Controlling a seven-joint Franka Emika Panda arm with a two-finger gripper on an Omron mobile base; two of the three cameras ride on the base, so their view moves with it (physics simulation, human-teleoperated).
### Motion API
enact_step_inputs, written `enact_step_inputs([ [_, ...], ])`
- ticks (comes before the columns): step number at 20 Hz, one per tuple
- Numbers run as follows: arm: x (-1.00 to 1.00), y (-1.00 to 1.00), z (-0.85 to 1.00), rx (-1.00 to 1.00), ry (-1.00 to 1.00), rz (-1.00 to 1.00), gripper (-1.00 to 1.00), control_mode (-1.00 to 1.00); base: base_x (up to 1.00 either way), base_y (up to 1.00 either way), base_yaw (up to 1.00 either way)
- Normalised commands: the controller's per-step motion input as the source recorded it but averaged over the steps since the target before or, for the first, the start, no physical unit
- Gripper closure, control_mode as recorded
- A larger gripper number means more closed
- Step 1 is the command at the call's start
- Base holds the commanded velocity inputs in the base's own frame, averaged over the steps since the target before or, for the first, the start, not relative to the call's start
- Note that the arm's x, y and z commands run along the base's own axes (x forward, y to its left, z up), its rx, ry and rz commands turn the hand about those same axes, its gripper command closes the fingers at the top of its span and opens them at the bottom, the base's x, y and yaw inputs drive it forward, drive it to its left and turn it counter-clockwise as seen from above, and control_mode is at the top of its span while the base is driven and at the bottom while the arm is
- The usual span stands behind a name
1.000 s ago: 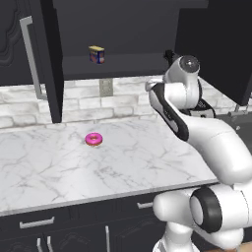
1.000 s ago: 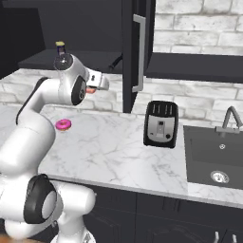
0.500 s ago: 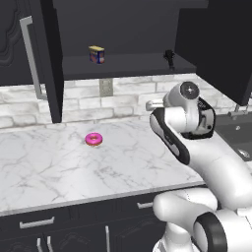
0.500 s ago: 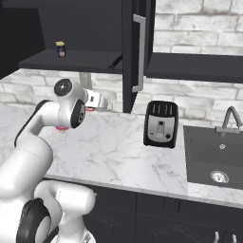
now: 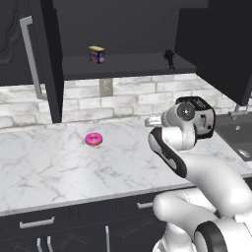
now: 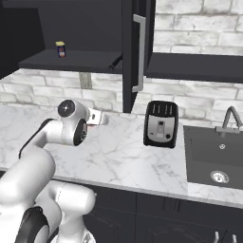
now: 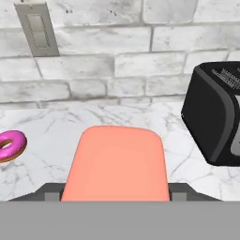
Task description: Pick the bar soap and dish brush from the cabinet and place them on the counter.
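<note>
Over the tabletop (image 5: 44, 167), gripper (image 7: 115, 197) grips bar soap (image 7: 116, 164), not yet set down; dish brush (image 5: 169, 57) sits on cabinet (image 5: 133, 66) shelf, unpicked.

No text or label is sharp enough to read

Light is even and soft, with no single source to be made out. The white marble table (image 5: 44, 167) is bright and flat, without glare. The open cabinet (image 5: 123, 29) is dim inside, its back wall nearly black, so the dish brush (image 5: 169, 55) on the shelf barely separates from it. The donut (image 5: 94, 139) casts only a faint contact shadow. Edges look crisp in both base views, with no bending at the borders. In the hand view the bar soap (image 7: 116, 164) is near, large and soft-edged, and the brick wall (image 7: 117, 56) looks slightly smeared.
</note>
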Motion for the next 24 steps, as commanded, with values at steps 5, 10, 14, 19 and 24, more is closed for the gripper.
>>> enact_step_inputs([
  [5,0.00,0.00,-0.54,0.00,0.03,0.00,1.00,-1.00,0.00,0.00,0.00],
  [10,0.08,-0.04,-0.18,0.03,0.03,0.00,1.00,-1.00,0.00,0.00,0.00],
  [14,0.19,-0.17,-0.01,0.09,0.09,0.00,1.00,-1.00,0.00,0.00,0.00],
  [19,0.17,-0.10,0.00,0.07,0.11,0.00,1.00,-1.00,0.00,0.00,0.00],
  [24,0.10,0.00,-0.28,0.00,0.09,0.00,1.00,-1.00,0.00,0.00,0.00],
])
